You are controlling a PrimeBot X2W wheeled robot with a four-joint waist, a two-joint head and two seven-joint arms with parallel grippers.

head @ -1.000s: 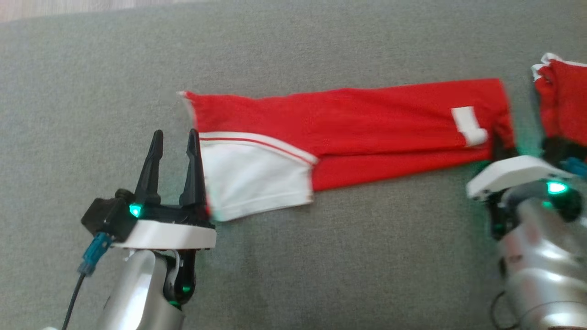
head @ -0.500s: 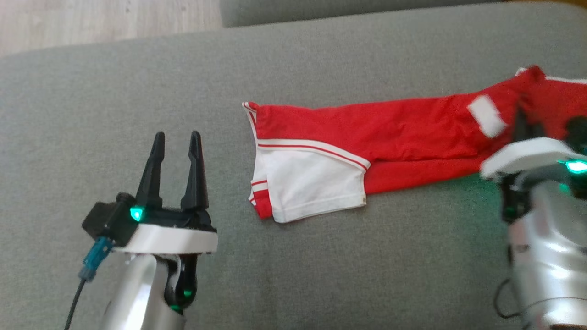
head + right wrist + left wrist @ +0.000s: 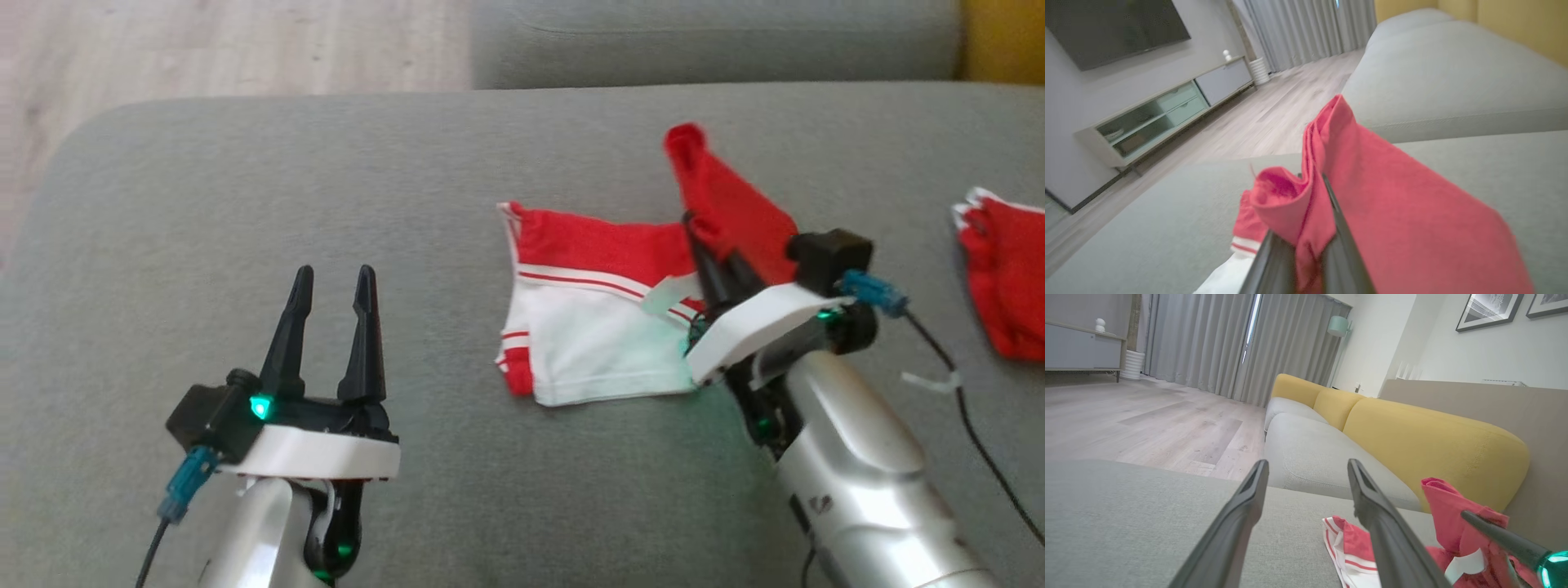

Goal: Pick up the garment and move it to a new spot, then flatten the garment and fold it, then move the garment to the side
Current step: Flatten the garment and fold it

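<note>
So the right gripper has its two dark fingers pinched tight on one end of the red-and-white fabric garment. It holds that red end up off the grey upholstered sofa seat, above the other half, which lies flat mid-seat with the white panel facing up. The left gripper hovers to the left, well apart from the cloth, with its fingers spread wide and nothing between them. Another red cloth piece sits at the seat's far right edge. There's a yellow backrest cushion behind.
</note>
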